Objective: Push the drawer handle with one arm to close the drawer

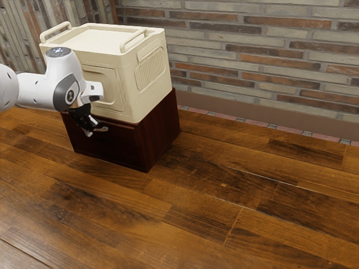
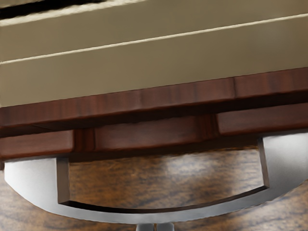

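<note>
- Gripper [image 1: 89, 132], black, two-fingered: closed, its fingertips [image 2: 164, 227] side by side with nothing held between them; angled downward in front of the drawer handle.
- Handle [image 2: 159, 215], pale grey metal, one: a broad bowed piece with a long cut-out, just beside the fingertips, which lie at the middle of its outer curve. Whether they touch it cannot be told.
- Drawer [image 2: 149, 137], dark red-brown wood, front with a recessed middle section: directly beyond the hand, carrying the handle. A dark line runs between it and the cabinet's upper edge; whether it is fully home cannot be told.
- Cabinet [image 1: 160, 134], same dark red-brown, low and boxy: behind the hand's tips, standing on the floor.
- Storage box [image 1: 148, 98], cream, set on top of the cabinet: beyond the hand and rising well above it. Fittings: framed front panel [image 1: 111, 78], ribbed side panel [image 1: 150, 68], sunken top [image 1: 98, 40], two raised carrying bars, one at each end.
- Arm [image 1: 42, 91], white with dark grey joint covers: behind the hand, entering from the exterior view's left.
- Floor [image 1: 224, 224], brown wooden planks of mixed shades: beneath the hand and spreading outward on every visible side of the cabinet.
- Wall [image 1: 258, 56], grey and rust-coloured brick, with brown skirting [image 1: 269, 109] and a reddish tiled strip [image 1: 258, 123] at its foot: well apart from the hand, past the box.
</note>
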